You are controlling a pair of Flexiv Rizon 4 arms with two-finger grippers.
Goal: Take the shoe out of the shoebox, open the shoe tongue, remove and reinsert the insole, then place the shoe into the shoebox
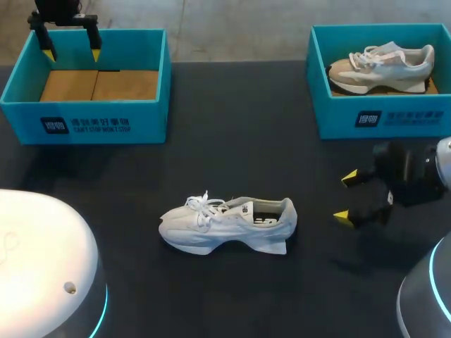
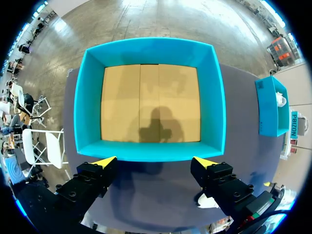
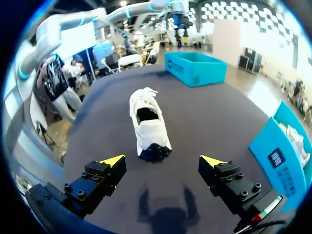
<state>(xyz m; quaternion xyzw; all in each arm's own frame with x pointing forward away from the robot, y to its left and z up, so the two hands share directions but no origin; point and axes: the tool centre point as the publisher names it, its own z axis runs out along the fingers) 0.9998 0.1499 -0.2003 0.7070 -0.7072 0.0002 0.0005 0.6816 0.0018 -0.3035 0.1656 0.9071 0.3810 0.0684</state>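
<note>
Dark desk (image 1: 239, 141) carries 2 teal shoeboxes along its far side. The left shoebox (image 1: 84, 125) shows its brown cardboard floor. The right shoebox (image 1: 380, 120) holds 1 beige-and-white shoe (image 1: 384, 65). Nearer me, the white shoe (image 1: 227, 224) stands on its sole on the desk. Its long axis runs left to right, toe to my left, heel towards the right claw (image 1: 345, 197). That claw hangs near the heel, not touching it, fingers spread. The left claw (image 1: 71, 54), also spread, hovers over the left shoebox.

white shoe (image 1: 227, 224): upright on sole, mid-table | teal shoebox (image 1: 84, 121): open, far-left
</note>
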